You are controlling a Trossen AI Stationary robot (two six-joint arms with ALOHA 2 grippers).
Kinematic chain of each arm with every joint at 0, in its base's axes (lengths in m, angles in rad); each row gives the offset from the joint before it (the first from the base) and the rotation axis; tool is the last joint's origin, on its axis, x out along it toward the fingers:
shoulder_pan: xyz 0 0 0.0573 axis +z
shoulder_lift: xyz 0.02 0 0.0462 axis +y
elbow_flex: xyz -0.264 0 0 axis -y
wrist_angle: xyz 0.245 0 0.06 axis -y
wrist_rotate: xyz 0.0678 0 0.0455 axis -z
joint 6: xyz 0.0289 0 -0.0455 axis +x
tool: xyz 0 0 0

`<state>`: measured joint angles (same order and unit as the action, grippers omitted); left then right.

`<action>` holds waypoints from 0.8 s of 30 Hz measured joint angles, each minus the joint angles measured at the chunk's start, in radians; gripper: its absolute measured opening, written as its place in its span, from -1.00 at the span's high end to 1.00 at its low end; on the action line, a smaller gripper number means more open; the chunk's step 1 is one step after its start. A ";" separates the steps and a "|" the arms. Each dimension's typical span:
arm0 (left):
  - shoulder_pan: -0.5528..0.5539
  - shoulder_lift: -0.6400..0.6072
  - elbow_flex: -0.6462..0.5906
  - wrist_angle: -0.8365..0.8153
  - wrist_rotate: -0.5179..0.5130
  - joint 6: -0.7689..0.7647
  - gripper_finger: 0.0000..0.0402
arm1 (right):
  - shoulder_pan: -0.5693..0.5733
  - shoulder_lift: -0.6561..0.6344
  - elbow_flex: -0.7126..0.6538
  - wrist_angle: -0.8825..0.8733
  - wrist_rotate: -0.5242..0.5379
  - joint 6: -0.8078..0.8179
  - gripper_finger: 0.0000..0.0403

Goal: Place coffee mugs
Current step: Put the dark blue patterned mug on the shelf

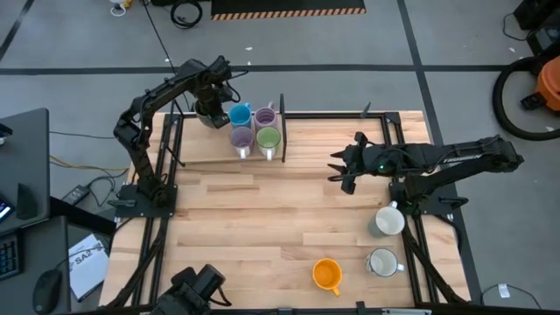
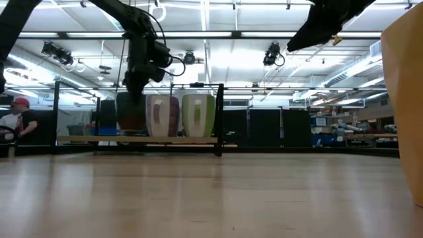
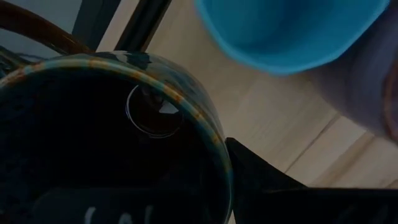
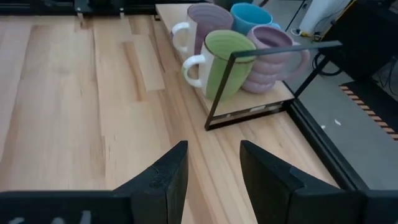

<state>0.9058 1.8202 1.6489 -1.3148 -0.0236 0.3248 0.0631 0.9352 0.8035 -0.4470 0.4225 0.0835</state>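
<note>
My left gripper [image 1: 210, 111] is at the table's far left corner, shut on the dark brown mug [image 2: 130, 110] at the left end of a low wooden shelf [image 1: 210, 157]. Next to it on the shelf stand the blue mug [image 1: 240, 114], two lilac mugs [image 1: 265, 116] [image 1: 242, 137] and the green mug [image 1: 269, 137]. My right gripper [image 4: 211, 168] hangs open above the table's right middle, fingers pointing toward the shelf, touching nothing. Two white mugs [image 1: 388, 220] [image 1: 382, 262] and the orange mug [image 1: 326, 274] stand on the table near its right near corner. My left gripper holds the dark brown mug by its rim [image 3: 208, 124], coming from above. One finger [image 3: 261, 180] shows outside the wall; the other is lost in the dark inside of the mug. The mug stays upright; whether its base rests on the shelf I cannot tell.
A black metal frame [image 1: 282, 127] stands upright at the shelf's right end, beside the green mug. Bare wooden tabletop [image 1: 262, 219] lies between the shelf and the near mugs. In the low view a person [image 2: 16, 122] sits in the room beyond the table's far left.
</note>
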 joint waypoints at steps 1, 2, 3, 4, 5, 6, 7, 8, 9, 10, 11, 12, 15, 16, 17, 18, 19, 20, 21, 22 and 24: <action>-0.003 0.000 0.000 0.004 0.004 -0.001 0.79 | 0.000 0.000 -0.005 0.000 0.000 0.007 0.25; -0.007 0.000 0.000 0.004 0.004 -0.002 0.79 | 0.000 0.000 -0.009 0.000 0.000 0.011 0.25; -0.010 0.000 0.000 0.001 0.005 -0.003 0.79 | 0.000 0.000 -0.011 0.000 0.000 0.014 0.25; -0.014 0.000 0.000 -0.001 0.007 -0.004 0.79 | 0.000 0.000 -0.012 0.001 0.001 0.016 0.25; -0.017 0.000 0.000 -0.001 0.009 -0.005 0.79 | 0.000 0.000 -0.012 0.001 0.001 0.017 0.25; -0.020 0.000 0.000 0.000 0.012 -0.006 0.79 | 0.000 0.000 -0.012 0.001 0.002 0.017 0.25; -0.022 0.000 0.000 0.000 0.015 -0.009 0.79 | 0.000 0.000 -0.012 0.003 0.002 0.017 0.25; -0.024 0.000 0.000 -0.001 0.018 -0.015 0.79 | 0.000 0.000 -0.012 0.005 0.002 0.018 0.25; -0.024 0.000 0.000 -0.002 0.023 -0.019 0.79 | 0.000 0.000 -0.012 0.005 0.001 0.018 0.25; -0.024 0.000 0.000 -0.003 0.026 -0.019 0.79 | 0.000 0.000 -0.012 0.005 0.002 0.018 0.25; -0.024 0.000 0.000 -0.002 0.027 -0.020 0.79 | 0.000 0.000 -0.012 0.004 0.001 0.018 0.25; -0.024 0.000 0.000 -0.002 0.027 -0.020 0.79 | 0.000 0.000 -0.012 0.004 -0.001 0.020 0.25; -0.025 0.000 0.000 -0.002 0.028 -0.021 0.79 | 0.000 0.000 -0.012 0.004 -0.003 0.022 0.25; -0.025 0.000 0.000 -0.001 0.028 -0.021 0.79 | 0.000 0.000 -0.012 0.004 -0.003 0.022 0.25; -0.025 0.000 0.000 0.000 0.028 -0.021 0.79 | 0.000 0.000 -0.012 0.004 -0.003 0.022 0.25; -0.025 0.000 0.000 0.001 0.028 -0.021 0.79 | 0.000 0.000 -0.012 0.004 -0.003 0.022 0.25; -0.025 0.000 0.000 0.003 0.028 -0.021 0.79 | 0.000 0.000 -0.012 0.004 -0.004 0.022 0.25; -0.025 0.000 0.000 0.007 0.028 -0.021 0.79 | 0.000 0.000 -0.013 0.004 -0.004 0.022 0.25; -0.025 0.000 0.000 0.011 0.028 -0.020 0.79 | 0.000 0.000 -0.013 0.004 -0.004 0.022 0.25; -0.025 0.000 0.000 0.015 0.028 -0.020 0.79 | 0.000 0.000 -0.013 0.004 -0.005 0.022 0.25; -0.025 0.000 0.000 0.022 0.028 -0.020 0.79 | 0.000 0.000 -0.013 0.004 -0.005 0.022 0.25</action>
<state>0.8810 1.8202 1.6485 -1.2932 0.0043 0.3050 0.0631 0.9352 0.7906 -0.4427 0.4176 0.1051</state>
